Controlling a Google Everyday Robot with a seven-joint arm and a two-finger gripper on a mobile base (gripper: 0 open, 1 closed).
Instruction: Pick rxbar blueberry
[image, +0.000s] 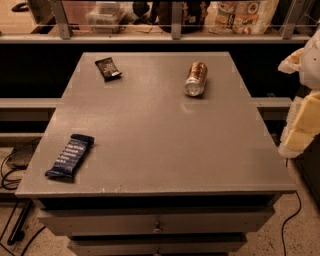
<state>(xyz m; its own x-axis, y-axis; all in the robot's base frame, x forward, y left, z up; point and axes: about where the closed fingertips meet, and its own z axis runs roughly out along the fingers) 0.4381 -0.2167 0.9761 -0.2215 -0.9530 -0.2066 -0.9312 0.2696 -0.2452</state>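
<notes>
— Which step are you on?
— The approach. The flat grey worktop (165, 125) bears the long navy-blue wrapped rxbar blueberry (70, 156) at its near-left corner. My pincer (304, 125) sits pale at the right edge, well apart; how open, I cannot tell.
— Next?
— Probably cross leftward and line up along the bar.

No text can be read word for word. The rxbar blueberry (70, 155), near the table's (160, 130) front left corner, bears several lines of white lettering on its navy wrapper, too small to make out. The black packet (108, 68), near the table's far left corner, shows faint pale marks, illegible. The can (195, 79), toward the table's far right, has a brown label with no legible brand. Bags (245, 15) behind the table carry red and orange print, unreadable. The gripper (301, 131), just off the table's right edge, bears nothing legible.
</notes>
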